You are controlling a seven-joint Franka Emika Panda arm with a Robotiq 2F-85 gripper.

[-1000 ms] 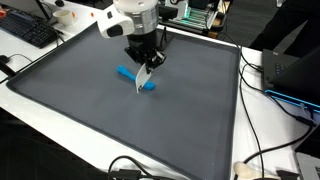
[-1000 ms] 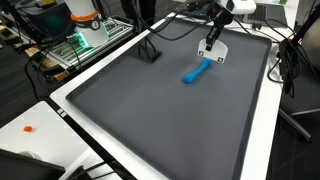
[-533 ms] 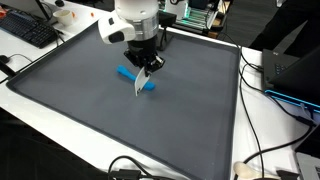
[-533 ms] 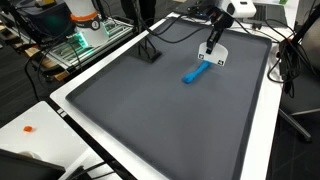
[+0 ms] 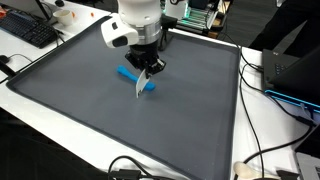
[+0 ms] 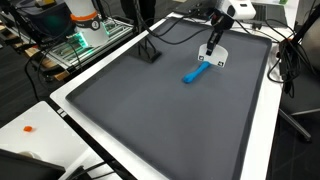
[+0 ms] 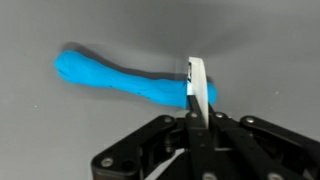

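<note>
White flat piece (image 7: 196, 85) is clamped edge-on in the closed gripper (image 7: 197, 120); a blue stick (image 7: 115, 77) lies just beyond its fingertips.

The long object (image 7: 120, 82) is bright blue; the thin piece (image 7: 197, 85) white; the gripper (image 7: 196, 120) black; the mat (image 5: 70, 100) dark grey.

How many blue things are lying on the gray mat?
1. The blue stick lies on the mat, beside the white strip held by the hand. None seems hidden.
</note>
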